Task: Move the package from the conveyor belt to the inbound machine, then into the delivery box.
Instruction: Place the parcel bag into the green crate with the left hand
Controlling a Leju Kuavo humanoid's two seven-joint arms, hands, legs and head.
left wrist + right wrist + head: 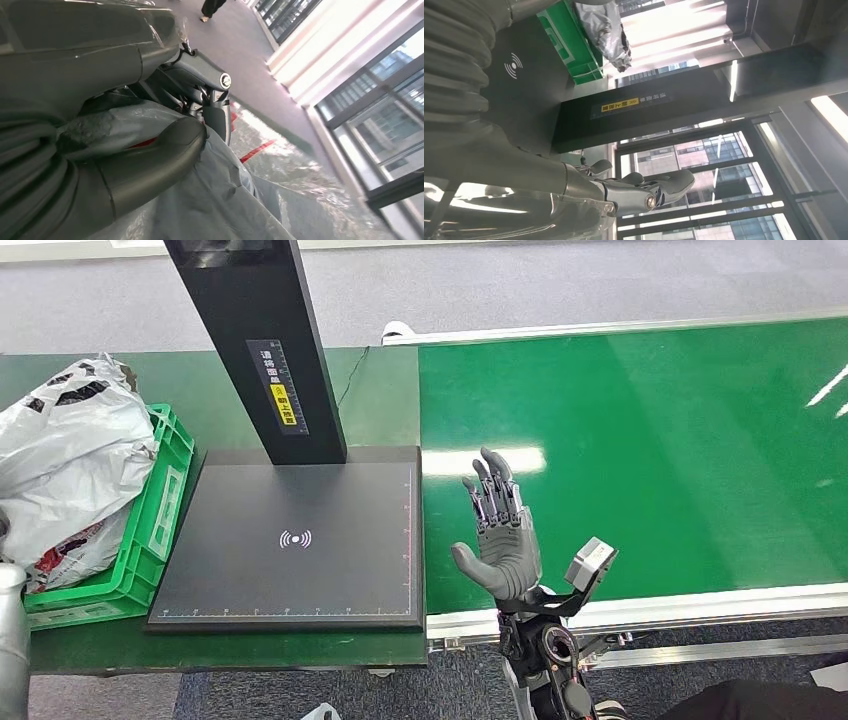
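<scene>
Right hand (500, 540) is open, fingers straight and together, palm facing the inbound machine (290, 540), hovering over the near edge of the conveyor belt (650, 440) just beside the machine's pad; no package on the belt stretch in front of it, so my read is it's parked waiting for the next one. Left hand (125, 150) is closed on a package (210, 200): grey crinkled poly film wraps over the thumb and under the dark fingers. The head view gives no sight of that grip, just a sliver of silver left arm (12, 640) beside the green delivery box (150, 530), where a bagged package (70, 460) is heaped and spilling over the rim. So judging by position, the left hand is at the box, on the drop-off step, release not yet made. Machine pad is bare. Right wrist view adds the machine's column (674, 110) with its yellow label and the box beyond (569, 40), package in it; hand there reads open too.
</scene>
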